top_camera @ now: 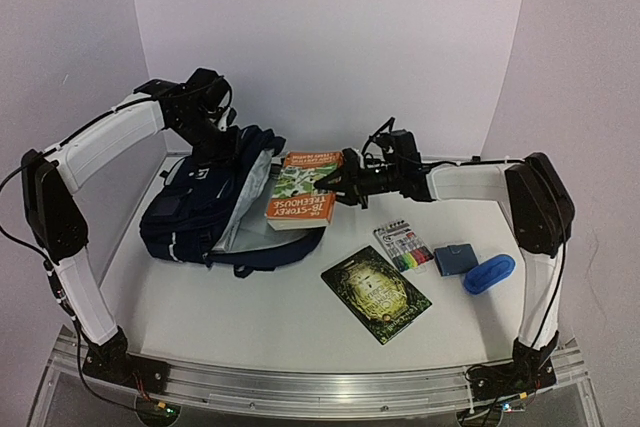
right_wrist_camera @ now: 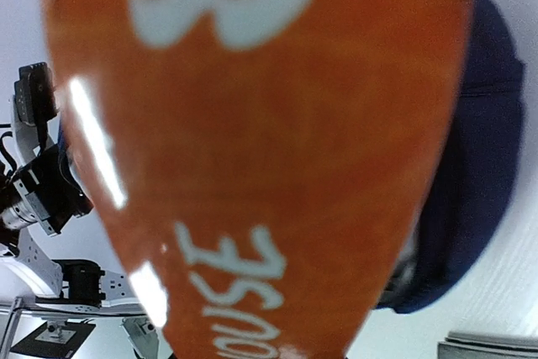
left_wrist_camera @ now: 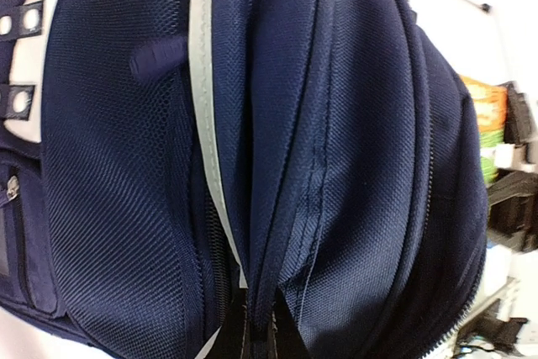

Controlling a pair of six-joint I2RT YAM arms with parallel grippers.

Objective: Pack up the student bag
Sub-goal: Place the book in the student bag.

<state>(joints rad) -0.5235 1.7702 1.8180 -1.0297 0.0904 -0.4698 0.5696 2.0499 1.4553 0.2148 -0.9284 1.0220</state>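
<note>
My left claw (left_wrist_camera: 252, 335) is pinched tight on a fold of the student bag (top_camera: 195, 209), right under me. My right claw (top_camera: 338, 183) is clamped on the edge of the Treehouse book (top_camera: 300, 193), whose far end rests at the bag's gaping mouth, between both claws. Grey lining shows inside; anything deeper is hidden from me.

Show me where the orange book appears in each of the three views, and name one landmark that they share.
Top external: the orange book is in the middle, beside the open student bag, held by the right gripper.
Left wrist: the orange book is only a small strip at the right edge.
Right wrist: the orange book fills the middle of the picture.
Shared landmark: the student bag, navy blue in all three.
</note>
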